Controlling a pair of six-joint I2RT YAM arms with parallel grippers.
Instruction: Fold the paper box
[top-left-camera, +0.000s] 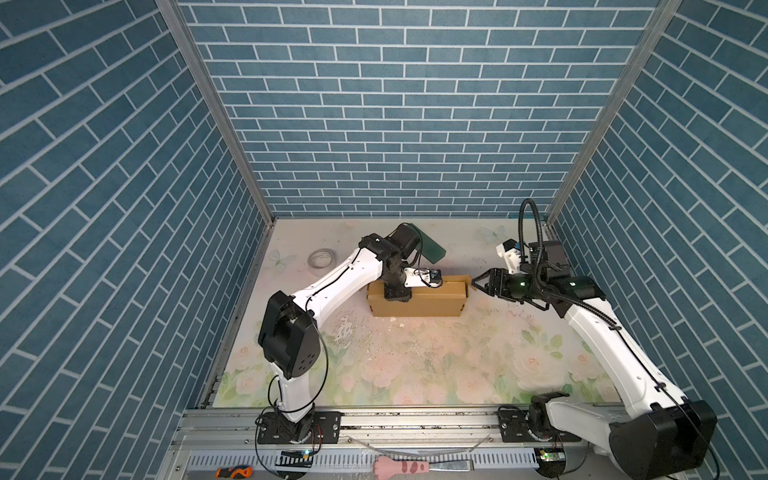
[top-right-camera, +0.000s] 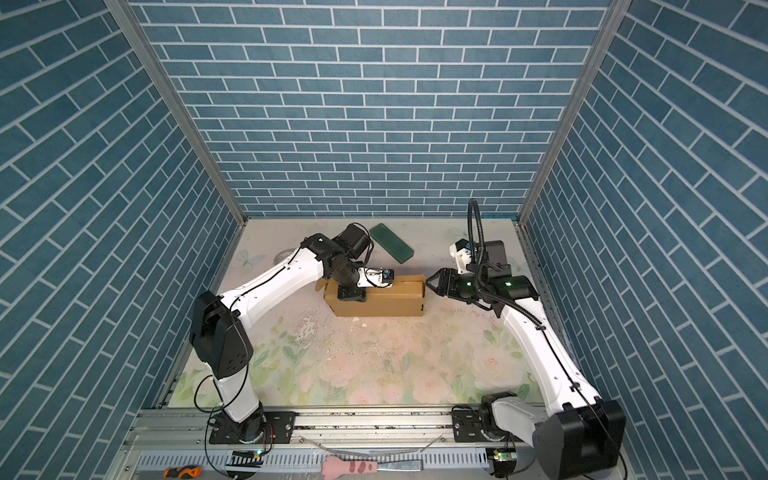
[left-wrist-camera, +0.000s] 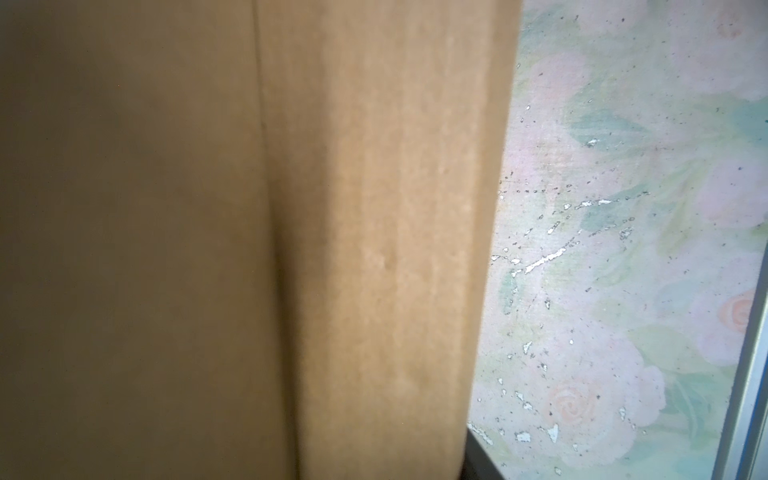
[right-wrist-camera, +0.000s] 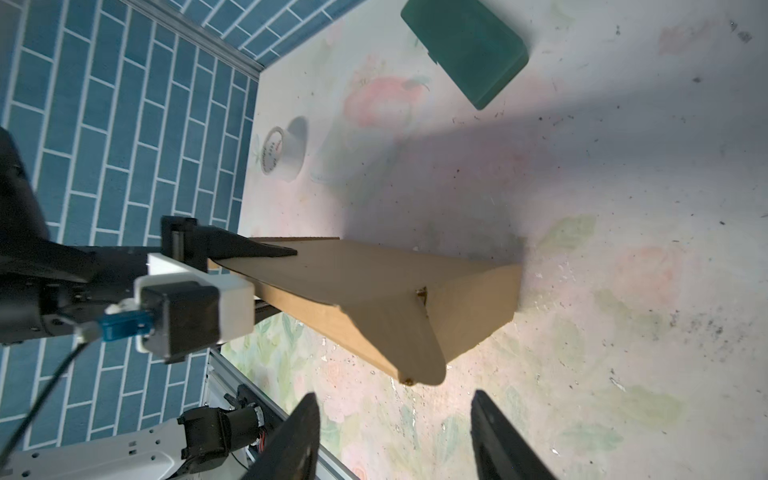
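Box (top-left-camera: 419, 305) sits on the bench (top-left-camera: 415, 365), toward the back, about midway between the two arms, with walls up and lid down. Left gripper (top-left-camera: 397, 296) bears on the lid near its left end. In the right wrist view one finger (right-wrist-camera: 257, 250) lies flat on top and the other is hidden — cannot tell whether it clamps the cardboard or only presses. Right gripper (top-left-camera: 478, 285) hovers just beside the box's right end, jaws apart, nothing between them. At that end a rounded ear flap (right-wrist-camera: 399, 332) sticks out, untucked.

Step in hand, by my reading: closing the lid, side ear not yet seated. Next move likely calls for the right gripper to push that ear in against the end wall while the left pins the lid — too hard a shove could slide the box. Green block (top-right-camera: 390, 242) lies behind, apart.
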